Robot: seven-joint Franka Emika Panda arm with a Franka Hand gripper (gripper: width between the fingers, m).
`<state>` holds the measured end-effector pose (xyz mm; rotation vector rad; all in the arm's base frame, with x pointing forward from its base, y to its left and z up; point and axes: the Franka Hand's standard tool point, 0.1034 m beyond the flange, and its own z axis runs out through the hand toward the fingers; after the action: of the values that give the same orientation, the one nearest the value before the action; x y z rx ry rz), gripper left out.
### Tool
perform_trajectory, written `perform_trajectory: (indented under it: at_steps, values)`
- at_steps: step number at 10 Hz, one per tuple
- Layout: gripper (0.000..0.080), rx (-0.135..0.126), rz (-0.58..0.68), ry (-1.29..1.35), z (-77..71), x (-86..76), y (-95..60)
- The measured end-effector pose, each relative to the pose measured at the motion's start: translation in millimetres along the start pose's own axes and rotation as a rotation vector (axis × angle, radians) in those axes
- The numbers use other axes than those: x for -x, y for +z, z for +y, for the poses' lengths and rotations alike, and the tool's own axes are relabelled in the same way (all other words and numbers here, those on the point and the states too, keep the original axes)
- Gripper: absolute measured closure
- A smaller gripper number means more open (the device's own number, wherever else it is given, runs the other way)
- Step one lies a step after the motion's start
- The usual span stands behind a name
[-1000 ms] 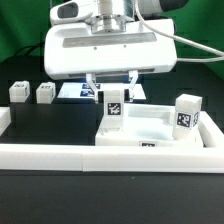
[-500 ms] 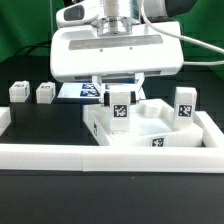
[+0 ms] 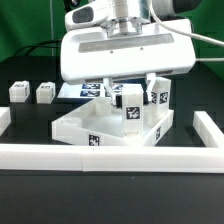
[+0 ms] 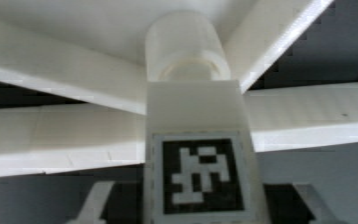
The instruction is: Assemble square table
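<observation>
The white square table top (image 3: 78, 127) lies corner-on toward the border wall, with a tag (image 3: 92, 141) on its edge. Two tagged white legs stand upright in it. My gripper (image 3: 130, 92) is shut on the nearer leg (image 3: 130, 110), with a finger on each side. The other leg (image 3: 158, 95) stands just behind it, to the exterior view's right. In the wrist view the held leg (image 4: 197, 110) fills the middle, its tag facing the camera, between my gripper's (image 4: 197, 205) fingers (image 4: 105, 200). Two loose legs (image 3: 18, 91) (image 3: 45, 93) sit at the exterior view's left.
The long low white border wall (image 3: 120, 157) runs along the front, with side walls running back at the exterior view's left (image 3: 4, 120) and right (image 3: 208, 126). The marker board (image 3: 80, 90) lies flat behind the top, partly hidden by my hand.
The table top has swung from square-on to corner-on and shifted toward the exterior view's left. My gripper with the held leg moved slightly right. The second leg swung in closer behind it.
</observation>
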<state>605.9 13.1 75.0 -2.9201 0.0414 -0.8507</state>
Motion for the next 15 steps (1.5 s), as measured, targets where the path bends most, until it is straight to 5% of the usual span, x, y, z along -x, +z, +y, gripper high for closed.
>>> perform_trajectory:
  at_steps: [3,8,13,15]
  values:
    - [0.0508,0.006,0.002,0.001,5.1,-1.4,0.3]
    - [0.0508,0.044,0.006,0.033,37.5,-3.6,-3.2]
    - [0.0508,0.041,0.006,0.047,34.5,-3.4,-2.7]
    - [0.0263,0.041,0.005,0.047,34.5,-2.9,-2.5]
